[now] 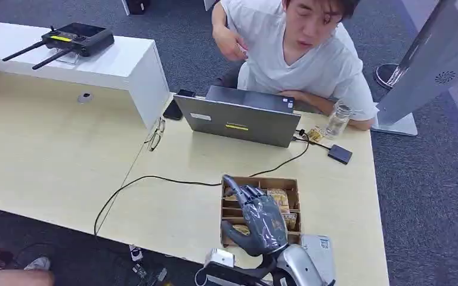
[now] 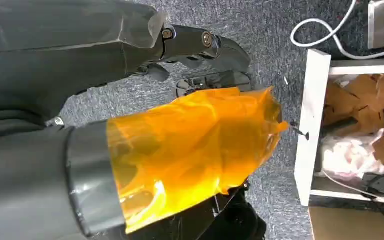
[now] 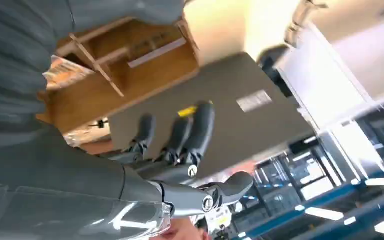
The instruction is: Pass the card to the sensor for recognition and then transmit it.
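In the head view the right hand (image 1: 261, 219) hovers empty over the wooden card box (image 1: 260, 182) on the table (image 1: 48, 161), fingers spread and aimed at the laptop (image 1: 238, 119); the cards (image 1: 279, 196) lie directly beneath, stacked in compartments, long axis not discernible. The left wrist view shows the left hand (image 2: 130, 125) hanging over carpet, fingers apart, thumb wrapped in orange film (image 2: 190, 150). In the right wrist view the fingers (image 3: 200, 125) are extended above the box, making this the nearer hand.

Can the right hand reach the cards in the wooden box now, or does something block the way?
Probably yes. The right hand hovers open directly above the wooden box, fingers apart and holding nothing. The cards lie uncovered in its open compartments. The thin dividers may make pinching one card awkward.
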Controlling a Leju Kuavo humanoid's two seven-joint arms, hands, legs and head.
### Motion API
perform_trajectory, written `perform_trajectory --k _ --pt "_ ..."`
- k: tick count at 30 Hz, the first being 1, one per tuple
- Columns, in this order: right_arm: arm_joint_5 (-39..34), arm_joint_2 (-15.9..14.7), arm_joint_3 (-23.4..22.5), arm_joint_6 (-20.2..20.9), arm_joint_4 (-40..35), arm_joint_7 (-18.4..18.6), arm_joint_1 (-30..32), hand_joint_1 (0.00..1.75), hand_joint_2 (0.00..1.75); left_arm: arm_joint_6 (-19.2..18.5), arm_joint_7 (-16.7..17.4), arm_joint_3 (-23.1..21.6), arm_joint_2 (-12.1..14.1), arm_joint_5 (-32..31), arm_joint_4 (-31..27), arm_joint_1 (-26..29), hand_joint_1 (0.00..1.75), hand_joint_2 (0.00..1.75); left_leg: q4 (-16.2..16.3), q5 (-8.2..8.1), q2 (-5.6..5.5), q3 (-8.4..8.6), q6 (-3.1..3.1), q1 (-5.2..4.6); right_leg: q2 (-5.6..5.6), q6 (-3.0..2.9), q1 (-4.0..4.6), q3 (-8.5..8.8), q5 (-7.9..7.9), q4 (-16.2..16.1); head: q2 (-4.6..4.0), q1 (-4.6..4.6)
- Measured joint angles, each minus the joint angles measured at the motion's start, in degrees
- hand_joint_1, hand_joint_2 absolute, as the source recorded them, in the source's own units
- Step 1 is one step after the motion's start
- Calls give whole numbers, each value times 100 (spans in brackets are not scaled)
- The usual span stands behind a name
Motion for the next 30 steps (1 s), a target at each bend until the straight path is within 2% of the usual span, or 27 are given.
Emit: perform_trajectory --k 8,14,25,26,27,28,30 --pt "252 59 79 201 633 223 -166 0 175 -109 59 -175 -6 -86 0 -24 0 0 0 1 1 0 0 0 0 0 1 0 0 1 0 0" --pt "284 63 180 442 838 363 -453 0 175 22 46 -313 -256 -116 59 -189 0 0 1 3 0 1 2 -2 -1 0 -1 3 7 1 0 2" --pt "405 135 284 702 1150 630 -734 0 175 -140 33 -503 -326 -182 85 -254 0 0 1 4 0 1 1 3 -1 -4 1 0 9 1 0 2" --pt "422 153 295 728 1184 650 -753 59 175 -151 33 -514 -332 -182 85 -256 0 0 1 4 0 1 1 3 -1 -4 1 0 9 1 0 2" --pt "453 160 310 737 1227 656 -765 152 175 -164 44 -522 -334 -182 87 -258 0 0 1 4 0 1 1 3 -1 -4 1 0 9 1 0 0" --pt "459 171 319 743 1269 658 -776 169 175 -175 48 -535 -334 -184 87 -259 0 0 1 4 0 0 1 3 -1 -4 1 0 9 1 0 2" --pt "472 199 319 747 1367 660 -796 169 175 -197 50 -555 -334 -184 87 -260 0 0 1 4 0 0 1 2 -1 -4 2 0 9 1 0 0"
